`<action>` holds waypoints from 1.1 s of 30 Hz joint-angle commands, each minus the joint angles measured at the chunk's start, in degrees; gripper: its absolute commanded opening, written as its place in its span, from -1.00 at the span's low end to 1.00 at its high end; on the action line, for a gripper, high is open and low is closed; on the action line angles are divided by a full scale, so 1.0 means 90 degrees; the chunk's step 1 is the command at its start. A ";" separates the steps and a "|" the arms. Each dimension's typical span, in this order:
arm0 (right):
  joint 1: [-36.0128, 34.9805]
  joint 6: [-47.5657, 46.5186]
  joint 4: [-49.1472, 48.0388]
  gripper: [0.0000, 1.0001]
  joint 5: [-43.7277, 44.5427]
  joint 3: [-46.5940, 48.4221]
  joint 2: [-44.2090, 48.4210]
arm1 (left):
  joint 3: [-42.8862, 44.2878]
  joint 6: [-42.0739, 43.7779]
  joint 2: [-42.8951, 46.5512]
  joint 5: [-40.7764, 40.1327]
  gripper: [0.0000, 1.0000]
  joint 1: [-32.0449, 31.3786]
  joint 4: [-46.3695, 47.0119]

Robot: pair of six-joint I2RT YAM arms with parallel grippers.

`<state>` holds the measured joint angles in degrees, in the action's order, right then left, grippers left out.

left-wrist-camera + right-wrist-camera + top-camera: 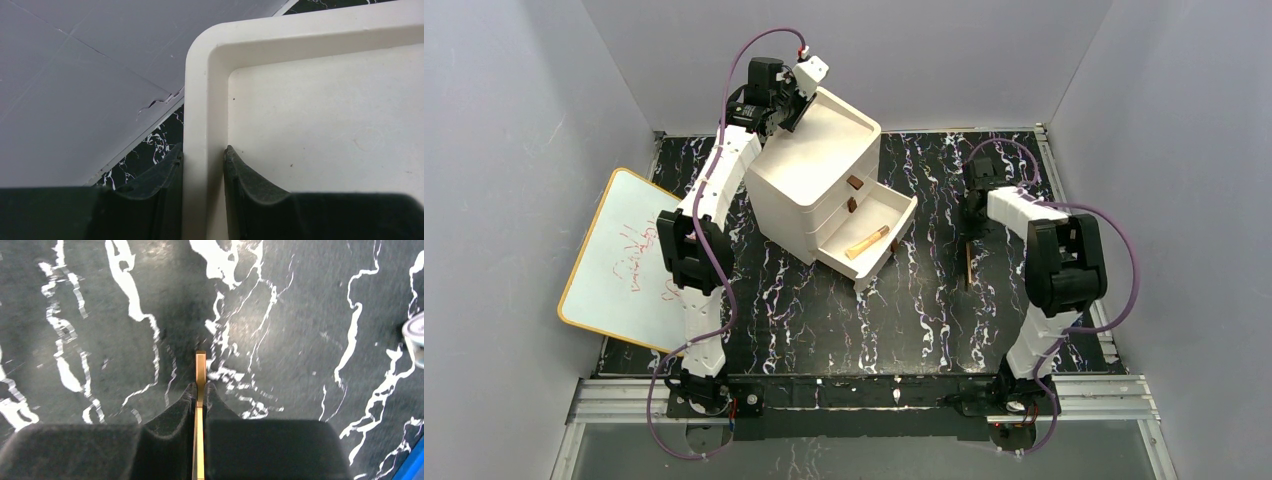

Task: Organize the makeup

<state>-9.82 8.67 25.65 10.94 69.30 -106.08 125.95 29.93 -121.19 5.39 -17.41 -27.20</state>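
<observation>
1. Bare table (884, 320) lies open between left arm (694, 250) and right arm (1059, 260), before the drawer box (804, 185).
2. Its pulled-out bottom drawer (902, 225) juts toward the right arm.
3. Whiteboard (619, 260) crowds the left arm, possibly touching.

Two sticks (867, 242), one drawer box (809, 165), one whiteboard (614, 270).

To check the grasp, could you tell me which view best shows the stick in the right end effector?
Right wrist: the stick sits pinched in the right end effector. Top external shows only a sliver; left wrist shows none.
</observation>
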 commanded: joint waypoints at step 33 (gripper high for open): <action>-0.2941 0.7235 -0.0166 -0.97 0.1692 0.1211 0.1237 | -0.0365 0.0379 -0.0491 -0.0033 -1.00 -0.0507 -0.1558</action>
<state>-35.88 65.69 27.92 21.91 84.71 -97.17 126.06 29.80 -121.19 4.89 -17.69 -27.29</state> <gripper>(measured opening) 0.114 0.262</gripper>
